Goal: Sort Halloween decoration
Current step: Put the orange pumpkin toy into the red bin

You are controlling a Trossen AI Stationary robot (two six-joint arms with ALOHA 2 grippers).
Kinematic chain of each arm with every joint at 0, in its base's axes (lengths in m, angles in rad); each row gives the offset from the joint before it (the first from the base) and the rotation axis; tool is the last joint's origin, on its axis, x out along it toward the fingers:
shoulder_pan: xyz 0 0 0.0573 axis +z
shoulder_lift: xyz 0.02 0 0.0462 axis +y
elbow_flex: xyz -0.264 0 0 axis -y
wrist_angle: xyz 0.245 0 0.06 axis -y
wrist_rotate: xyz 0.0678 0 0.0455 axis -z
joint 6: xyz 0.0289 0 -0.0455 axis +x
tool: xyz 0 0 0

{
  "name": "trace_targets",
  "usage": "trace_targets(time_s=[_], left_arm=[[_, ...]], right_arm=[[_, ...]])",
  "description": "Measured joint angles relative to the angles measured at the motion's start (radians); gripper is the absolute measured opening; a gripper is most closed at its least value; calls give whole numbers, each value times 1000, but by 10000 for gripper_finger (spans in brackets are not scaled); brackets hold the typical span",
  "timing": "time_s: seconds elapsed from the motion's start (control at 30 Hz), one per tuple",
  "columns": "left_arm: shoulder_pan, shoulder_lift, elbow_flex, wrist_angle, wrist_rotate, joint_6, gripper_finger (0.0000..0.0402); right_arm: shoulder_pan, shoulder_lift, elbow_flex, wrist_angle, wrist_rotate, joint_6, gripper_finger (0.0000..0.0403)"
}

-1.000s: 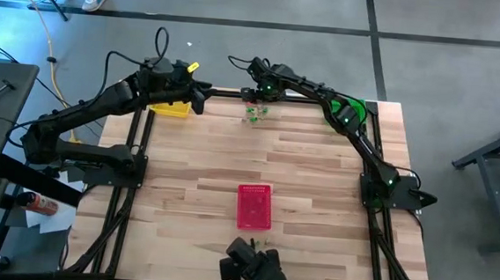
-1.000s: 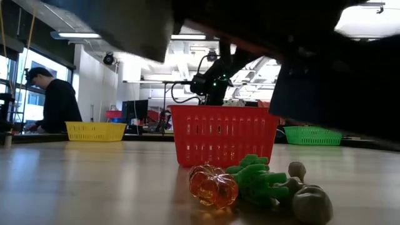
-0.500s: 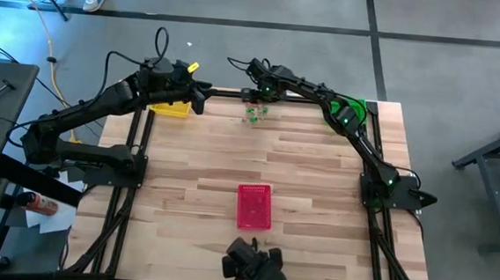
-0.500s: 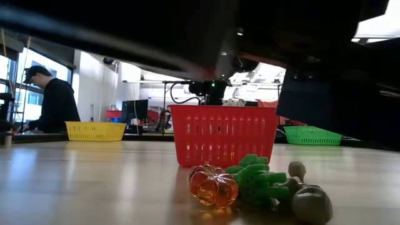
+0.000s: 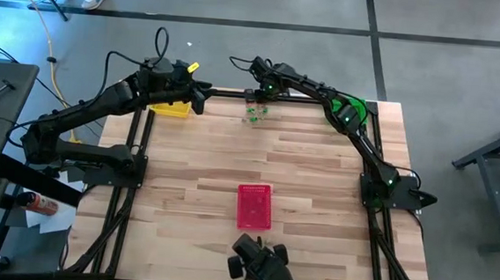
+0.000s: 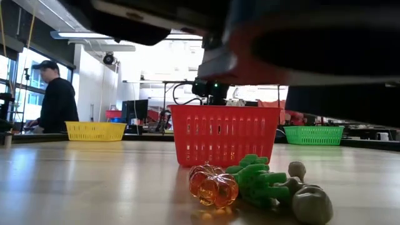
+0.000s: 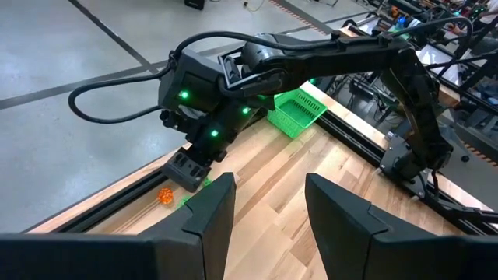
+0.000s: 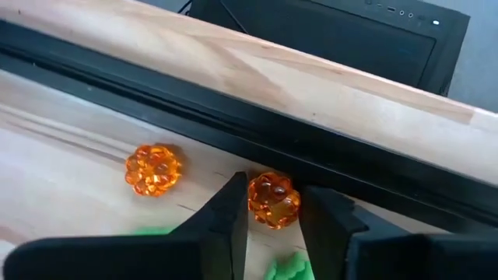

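From above, the right gripper [image 5: 256,94] is hanging over the far edge of the table [image 5: 317,189], right by a little cluster of green trinkets [image 5: 254,114], while the left gripper [image 5: 202,95] is waiting near the yellow basket [image 5: 171,109]; the red basket [image 5: 255,206] is sitting mid-table and the green basket [image 5: 354,108] is tucked under the right arm. At table height, an orange pumpkin trinket [image 6: 214,185] is lying in front of the red basket, beside a green trinket [image 6: 259,180], with a grey one [image 6: 309,201] beyond that. The left wrist camera is showing its own fingers [image 7: 210,210] standing apart and empty. The right wrist camera is giving the key picture: its fingers [image 8: 228,214] are closed on an orange pumpkin [image 8: 274,199], both pads touching it, a bumpy orange bead [image 8: 154,169] lying near. This looks like the pick step; next, the pumpkin needs lifting and carrying to a basket.
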Motion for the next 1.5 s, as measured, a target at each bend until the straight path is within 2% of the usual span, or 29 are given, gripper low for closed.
trace_targets(time_s=[0.43, 0.73, 1.13, 1.3, 1.5], left_arm=[[0, 0, 0, 0, 0, 17, 149], [0, 0, 0, -21, -1, 21, 149], [0, 0, 0, -42, -4, 51, 149], [0, 0, 0, -41, -4, 51, 149], [0, 0, 0, -40, -4, 52, 149]], right_arm=[[-20, -14, 14, -152, 23, -212, 85], [-35, -31, 14, -317, 25, -388, 85], [-34, -93, -9, -373, 15, -511, 85], [-38, -204, -143, -326, 8, -533, 85], [-44, -482, -556, -95, -23, -489, 85]])
